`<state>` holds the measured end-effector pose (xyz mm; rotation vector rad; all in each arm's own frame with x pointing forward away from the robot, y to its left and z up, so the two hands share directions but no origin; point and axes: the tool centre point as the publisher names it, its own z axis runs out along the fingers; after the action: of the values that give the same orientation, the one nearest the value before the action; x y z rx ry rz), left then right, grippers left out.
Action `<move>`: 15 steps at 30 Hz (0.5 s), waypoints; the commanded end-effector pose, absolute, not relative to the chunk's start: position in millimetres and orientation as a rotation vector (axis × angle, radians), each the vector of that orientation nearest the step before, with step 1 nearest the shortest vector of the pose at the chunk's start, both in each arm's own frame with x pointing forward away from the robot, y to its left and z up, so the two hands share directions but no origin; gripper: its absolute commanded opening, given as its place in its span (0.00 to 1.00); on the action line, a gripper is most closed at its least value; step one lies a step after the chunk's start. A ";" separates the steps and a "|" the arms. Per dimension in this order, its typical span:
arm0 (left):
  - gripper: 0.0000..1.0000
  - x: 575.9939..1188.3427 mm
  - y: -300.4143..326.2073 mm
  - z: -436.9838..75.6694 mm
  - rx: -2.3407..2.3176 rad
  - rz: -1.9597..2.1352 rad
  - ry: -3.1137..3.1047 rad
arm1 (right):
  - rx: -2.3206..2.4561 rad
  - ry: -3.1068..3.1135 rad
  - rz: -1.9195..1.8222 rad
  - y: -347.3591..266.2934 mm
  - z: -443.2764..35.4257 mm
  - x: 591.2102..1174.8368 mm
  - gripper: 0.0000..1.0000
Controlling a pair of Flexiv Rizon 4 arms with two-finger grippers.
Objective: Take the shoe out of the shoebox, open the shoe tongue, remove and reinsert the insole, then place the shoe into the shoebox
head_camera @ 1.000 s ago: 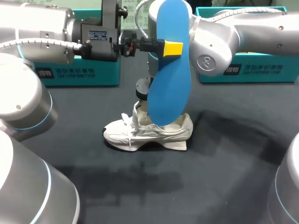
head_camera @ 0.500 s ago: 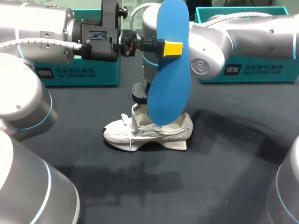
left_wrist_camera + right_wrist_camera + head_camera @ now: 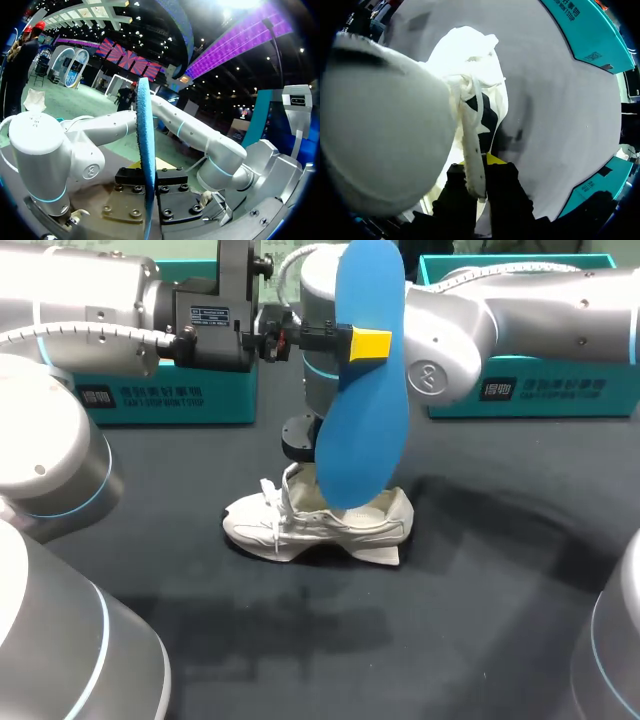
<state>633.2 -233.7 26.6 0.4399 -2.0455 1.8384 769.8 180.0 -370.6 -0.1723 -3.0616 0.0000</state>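
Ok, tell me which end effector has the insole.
The left end effector, shut on the blue insole held upright above the white shoe; the right end effector instead pinches its tongue.

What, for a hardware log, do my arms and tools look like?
The left arm and right arm are smooth silver-grey tubes with blue rings at the joints. A grey ribbed cable runs along the left one. The left tool has a black body with a white label; both it and the right tool have yellow tips.

I see white shoe (image 3: pixel 318 525) upright on sole, toe to my left; blue insole (image 3: pixel 362 380) vertical above it; teal shoebox (image 3: pixel 170 400) behind.
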 end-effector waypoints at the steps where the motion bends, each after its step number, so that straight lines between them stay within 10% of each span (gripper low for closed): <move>1: 0.00 633.3 -234.5 26.2 0.440 1.839 -2.044 | -0.266 -3.051 -0.018 170.2 -352.9 763.4 0.00; 15: 0.00 633.3 -234.5 26.2 0.440 1.839 -2.044 | -0.850 -2.796 -0.239 149.8 -339.5 746.6 0.00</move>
<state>633.2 -233.7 26.6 0.4399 -2.0455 1.8384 748.1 161.8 -336.7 -0.7826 -2.8353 -0.1184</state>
